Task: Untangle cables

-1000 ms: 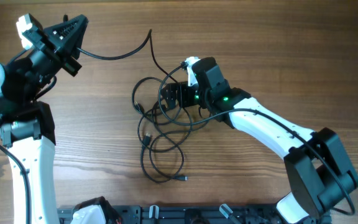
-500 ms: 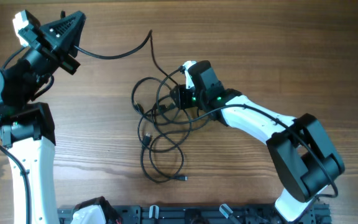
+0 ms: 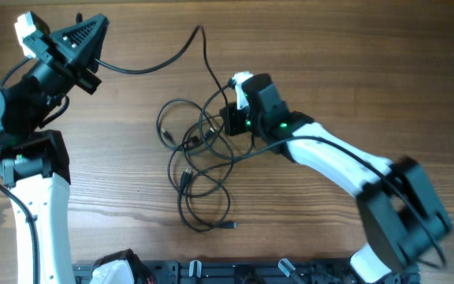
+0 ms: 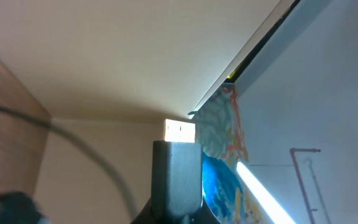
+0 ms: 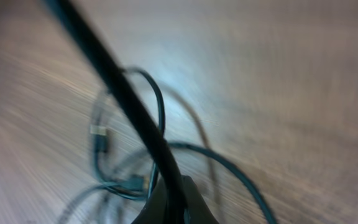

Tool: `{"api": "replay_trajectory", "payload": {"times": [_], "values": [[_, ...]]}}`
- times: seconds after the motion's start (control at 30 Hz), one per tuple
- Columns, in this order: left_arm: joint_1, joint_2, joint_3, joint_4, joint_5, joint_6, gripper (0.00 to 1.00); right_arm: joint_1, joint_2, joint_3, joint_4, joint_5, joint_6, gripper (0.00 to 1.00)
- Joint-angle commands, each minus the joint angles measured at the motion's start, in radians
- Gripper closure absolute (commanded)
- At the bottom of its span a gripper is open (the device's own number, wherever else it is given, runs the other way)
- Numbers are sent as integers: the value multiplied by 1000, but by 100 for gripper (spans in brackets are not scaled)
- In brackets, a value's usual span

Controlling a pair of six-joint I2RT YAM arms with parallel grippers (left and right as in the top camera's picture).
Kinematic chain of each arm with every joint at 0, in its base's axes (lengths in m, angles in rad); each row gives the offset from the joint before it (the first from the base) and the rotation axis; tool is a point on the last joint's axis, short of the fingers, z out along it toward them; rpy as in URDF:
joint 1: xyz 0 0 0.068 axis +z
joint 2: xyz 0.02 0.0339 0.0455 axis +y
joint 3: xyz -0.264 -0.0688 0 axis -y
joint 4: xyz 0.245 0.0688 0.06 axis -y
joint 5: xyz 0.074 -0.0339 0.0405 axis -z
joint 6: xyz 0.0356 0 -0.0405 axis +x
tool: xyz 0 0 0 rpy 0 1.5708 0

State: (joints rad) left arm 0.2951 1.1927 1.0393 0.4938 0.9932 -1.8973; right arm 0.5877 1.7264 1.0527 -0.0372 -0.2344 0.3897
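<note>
Centrally, right tool pinching tangled cables — left tool pinching one strand

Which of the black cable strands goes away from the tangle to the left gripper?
The long strand that arcs over the top of the tangle and ends in the shut left gripper; the other strands lie looped in the heap.

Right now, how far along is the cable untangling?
Done: one strand is drawn out of the pile and runs up to the left pincer, which is shut and appears to hold its plug end. In hand: the right pincer is shut on a loop at the knot's upper right. Left: the knot itself, overlapping loops on the table. It looks early.
</note>
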Motion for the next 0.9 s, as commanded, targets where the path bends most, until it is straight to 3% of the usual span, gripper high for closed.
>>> {"api": "replay_trajectory", "payload": {"times": [0.0,0.33,0.5,0.63,0.7,0.87], "values": [[21,-15,12,-29,-3,92,96,3,-182,7,-10,-6,-25,96],[74,-14,12,-205,-6,224,96,3,-407,7,-150,82,-133,96],[74,-14,12,-312,-38,378,96,3,-442,7,-207,337,-158,96],[74,-14,12,-486,-147,539,96,3,-451,7,-233,515,-157,96],[74,-14,12,-597,-238,604,96,3,-463,7,-229,517,-150,96],[74,-14,12,-805,-478,663,96,3,-521,7,-183,260,-150,96]]}}
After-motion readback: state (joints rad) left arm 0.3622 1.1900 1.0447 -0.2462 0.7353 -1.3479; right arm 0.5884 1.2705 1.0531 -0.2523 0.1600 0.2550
